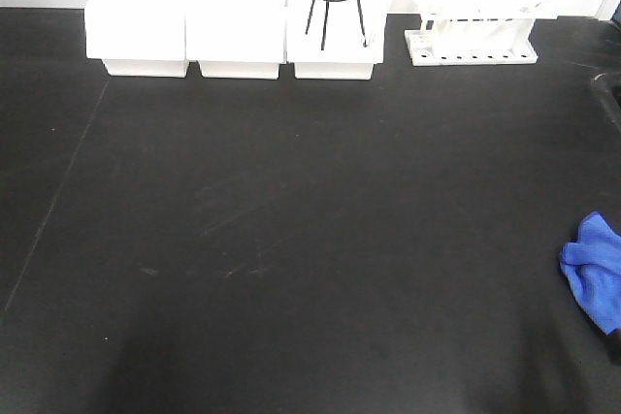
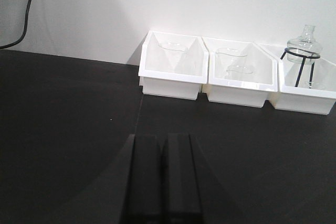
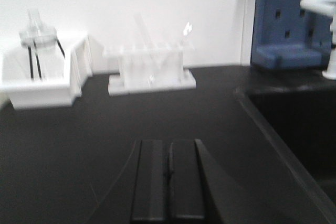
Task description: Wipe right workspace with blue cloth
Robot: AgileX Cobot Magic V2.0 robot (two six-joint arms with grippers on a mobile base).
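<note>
- Spotted the blue cloth crumpled at the far right edge of the table, partly cut off by the front view. Lying loose, not spread, not gripped.
- Probably left there to be on the side that needs wiping, within the right arm's reach.
- Reading the right gripper as pressed fully together with nothing in it. Low over bare black tabletop, aimed toward the rack, with the sink off to its right.
- Same for the left gripper: clamped together, empty. Parked over the left side facing the white bins, likely kept clear since the job belongs to the right side.
- Glass flask in the rightmost bin, with bins and rack all pushed against the back wall. Looks arranged to leave the front surface free for wiping.
- No cloth in either wrist view and no gripper clearly in the front view, so can't fix the exact offset.
- Going by the sink position, guessing the cloth is nearer the robot and to the right of the right gripper, outside its camera.
- Not picked up yet; will need to spread the fingers before reaching for it.
</note>
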